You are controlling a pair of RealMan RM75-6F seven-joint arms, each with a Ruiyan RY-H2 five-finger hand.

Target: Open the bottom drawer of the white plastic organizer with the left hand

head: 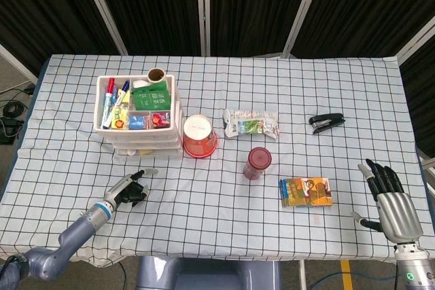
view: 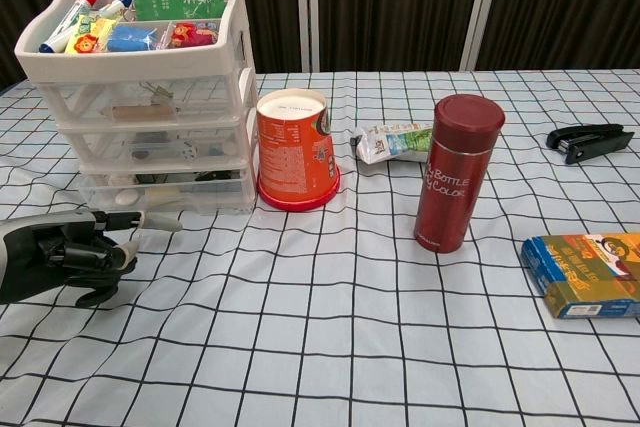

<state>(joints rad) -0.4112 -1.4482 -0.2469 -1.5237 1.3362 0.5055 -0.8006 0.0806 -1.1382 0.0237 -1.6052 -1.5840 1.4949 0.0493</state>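
A: From the head view, where is the white plastic organizer [head: 139, 117]?

B: At the table's [head: 81, 168] far left, its top tray full of markers and packets, an orange cup [head: 198, 135] just beside it. The bottom drawer [head: 146, 151] pokes out a little at the front. The left hand [head: 129, 190] lies on the checked cloth in front of it, apart from it, holding nothing, with 1 finger pointing right, along the drawer's front, and the rest curled in.

A: And the right hand [head: 389, 202]?

B: Near the table's right edge, fingers spread, nothing in it, near a colourful box [head: 306, 191].

A: The chest view?

B: The organizer [view: 150, 97] shows 3 clear drawers; the bottom drawer [view: 165, 192] sits slightly forward. The left hand [view: 65, 252] is low at the left, 1 finger stretched to the right in front of the drawer, not touching it. A red bottle [view: 458, 172] stands mid-table.
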